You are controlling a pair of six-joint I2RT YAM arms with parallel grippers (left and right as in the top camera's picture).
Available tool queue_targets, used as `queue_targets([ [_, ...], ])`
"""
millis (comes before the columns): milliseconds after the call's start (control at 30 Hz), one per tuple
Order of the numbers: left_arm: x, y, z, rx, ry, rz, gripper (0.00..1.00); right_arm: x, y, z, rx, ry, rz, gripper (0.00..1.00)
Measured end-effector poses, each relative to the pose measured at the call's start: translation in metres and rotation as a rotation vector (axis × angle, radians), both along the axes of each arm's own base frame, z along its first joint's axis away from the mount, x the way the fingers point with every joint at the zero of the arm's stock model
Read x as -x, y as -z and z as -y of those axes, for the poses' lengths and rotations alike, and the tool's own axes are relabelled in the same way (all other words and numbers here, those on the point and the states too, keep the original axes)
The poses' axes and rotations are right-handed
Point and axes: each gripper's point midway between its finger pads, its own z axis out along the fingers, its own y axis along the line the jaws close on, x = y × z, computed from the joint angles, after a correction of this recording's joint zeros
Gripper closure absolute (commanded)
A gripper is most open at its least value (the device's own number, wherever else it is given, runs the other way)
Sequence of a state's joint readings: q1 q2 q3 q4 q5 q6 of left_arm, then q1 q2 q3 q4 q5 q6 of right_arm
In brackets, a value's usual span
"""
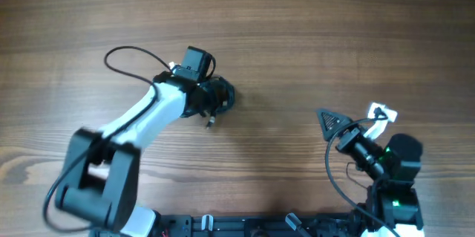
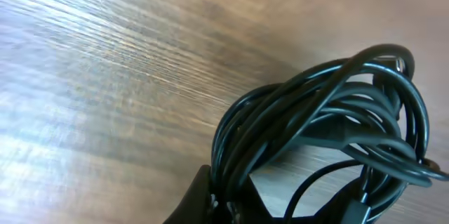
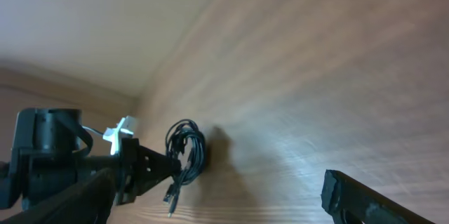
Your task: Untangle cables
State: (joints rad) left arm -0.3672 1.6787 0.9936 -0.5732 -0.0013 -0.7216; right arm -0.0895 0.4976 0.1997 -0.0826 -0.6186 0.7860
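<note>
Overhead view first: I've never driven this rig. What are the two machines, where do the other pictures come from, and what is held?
The machines are a left arm and a right arm at a wooden table, each ending in a two-finger pincer. The overhead picture looks down; the other two come from a camera on each wrist. The left pincer is closed on a knotted bundle of thin black cables, which fills the lower right of the left wrist picture. The right pincer looks open and holds nothing; its camera sees the bundle from across the table.
</note>
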Motion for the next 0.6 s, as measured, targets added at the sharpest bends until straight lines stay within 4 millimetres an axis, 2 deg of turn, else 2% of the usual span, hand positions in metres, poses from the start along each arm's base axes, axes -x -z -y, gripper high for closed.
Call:
queue_targets([
  [33, -0.001, -0.006, 0.000, 0.012, -0.020, 0.014, 0.96, -0.002, -0.010, -0.005, -0.009, -0.035, 0.023, 0.06],
  [67, -0.003, -0.029, 0.001, 0.064, -0.101, 0.058, 0.96, -0.002, -0.013, -0.009, -0.020, -0.062, 0.026, 0.07],
  [100, -0.003, -0.040, 0.002, 0.095, -0.150, 0.079, 0.96, -0.001, -0.013, -0.015, -0.036, -0.097, 0.019, 0.07],
  [267, 0.000, -0.078, 0.008, 0.233, -0.307, 0.129, 0.96, 0.008, 0.001, -0.049, -0.100, -0.259, -0.074, 0.10],
  [333, 0.002, -0.083, 0.013, 0.263, -0.326, 0.131, 0.96, 0.010, -0.001, -0.068, -0.109, -0.333, -0.062, 0.09],
  [400, 0.005, -0.085, 0.020, 0.283, -0.330, 0.123, 0.96, 0.014, -0.005, -0.095, -0.115, -0.423, -0.038, 0.09],
  [600, 0.017, -0.085, 0.043, 0.319, -0.287, 0.089, 0.96, 0.014, -0.007, -0.158, -0.163, -0.522, 0.011, 0.10],
])
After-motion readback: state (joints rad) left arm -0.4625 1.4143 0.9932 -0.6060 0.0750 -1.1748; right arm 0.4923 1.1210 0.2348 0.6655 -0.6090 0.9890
